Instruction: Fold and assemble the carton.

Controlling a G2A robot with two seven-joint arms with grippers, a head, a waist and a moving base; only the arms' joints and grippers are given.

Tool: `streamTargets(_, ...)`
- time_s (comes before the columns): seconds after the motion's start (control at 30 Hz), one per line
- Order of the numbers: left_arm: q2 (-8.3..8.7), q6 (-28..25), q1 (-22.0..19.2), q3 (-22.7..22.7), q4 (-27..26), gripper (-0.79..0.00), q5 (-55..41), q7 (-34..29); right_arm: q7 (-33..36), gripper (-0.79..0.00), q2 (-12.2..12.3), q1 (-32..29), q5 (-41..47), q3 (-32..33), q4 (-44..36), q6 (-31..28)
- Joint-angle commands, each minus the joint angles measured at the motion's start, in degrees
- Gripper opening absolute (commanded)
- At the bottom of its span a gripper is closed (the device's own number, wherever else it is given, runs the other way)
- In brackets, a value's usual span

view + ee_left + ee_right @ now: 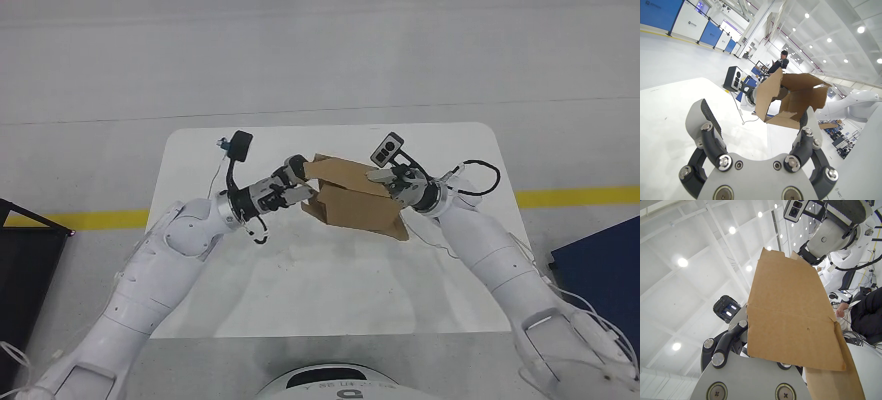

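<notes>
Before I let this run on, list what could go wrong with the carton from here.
1. The left gripper is open, with one finger against a flap edge of the carton; closing could push the carton aside rather than grip it.
2. The flaps stand splayed with ragged edges, so one might fold the wrong way or tear.

Large industrial hall: high white ceiling (696, 279) with round lamps (682, 262); blue partition panels (710, 33) upper left; yellow floor line (580, 196) at right edge; white worktable (330, 290) on pale polished floor (300, 60).
</notes>
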Motion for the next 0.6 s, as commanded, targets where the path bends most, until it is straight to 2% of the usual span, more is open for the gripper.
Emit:
streamTargets(0.0,-0.15,0.7,-0.2,0.2,0.1,0.0,1.0,0.3,0.0,-0.785,0.1,-0.2,-0.1,0.2,-0.5,0.0)
streamTargets(0.57,-1.23,2.8,-1.3,1.4,0.4,0.0,6.1,1.2,0.0,-0.785,0.9,-2.1,-0.9,1.0,-4.0,-0.1)
